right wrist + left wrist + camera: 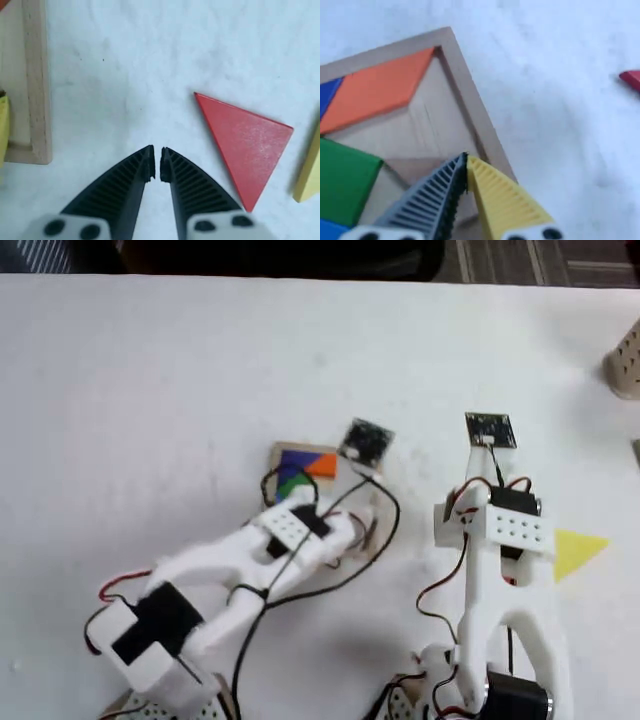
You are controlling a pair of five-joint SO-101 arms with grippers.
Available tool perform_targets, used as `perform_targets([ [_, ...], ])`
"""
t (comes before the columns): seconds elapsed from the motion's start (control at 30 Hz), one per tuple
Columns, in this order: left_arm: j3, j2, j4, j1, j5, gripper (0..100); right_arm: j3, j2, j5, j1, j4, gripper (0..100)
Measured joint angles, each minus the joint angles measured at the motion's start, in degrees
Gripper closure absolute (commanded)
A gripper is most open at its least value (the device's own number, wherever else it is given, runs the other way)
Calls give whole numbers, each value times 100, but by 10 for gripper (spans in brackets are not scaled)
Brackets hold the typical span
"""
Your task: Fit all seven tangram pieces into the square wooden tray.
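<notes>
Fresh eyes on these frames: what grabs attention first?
The square wooden tray, partly filled: an orange parallelogram piece lies along one wall with a green piece nearby. The floor is bare by the corner, where the left gripper hangs, fingers shut. On the white table next to the right gripper lies a loose red triangle piece, and a yellow triangle piece lies beside that arm.

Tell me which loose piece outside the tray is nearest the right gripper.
The red triangle. It lies right beside the right gripper; the other loose one, the yellow piece, sits beyond the red triangle, farther off.
</notes>
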State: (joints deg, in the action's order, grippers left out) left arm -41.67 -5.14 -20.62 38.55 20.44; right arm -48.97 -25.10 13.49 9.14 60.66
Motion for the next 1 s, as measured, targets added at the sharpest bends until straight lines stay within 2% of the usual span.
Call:
perform_targets([
  [0.3, -18, 0, -18, -158, -35, 980, 0, 0, 0, 0, 0, 974],
  [0.47, -18, 0, -431, -264, -35, 980, 0, 0, 0, 0, 0, 974],
  [0.73, -554, 914, -800, -316, -97, 979, 0, 0, 0, 0, 0, 974],
  [1.0, -695, 1345, -800, -1099, -97, 979, -9, 0, 0, 0, 0, 974],
])
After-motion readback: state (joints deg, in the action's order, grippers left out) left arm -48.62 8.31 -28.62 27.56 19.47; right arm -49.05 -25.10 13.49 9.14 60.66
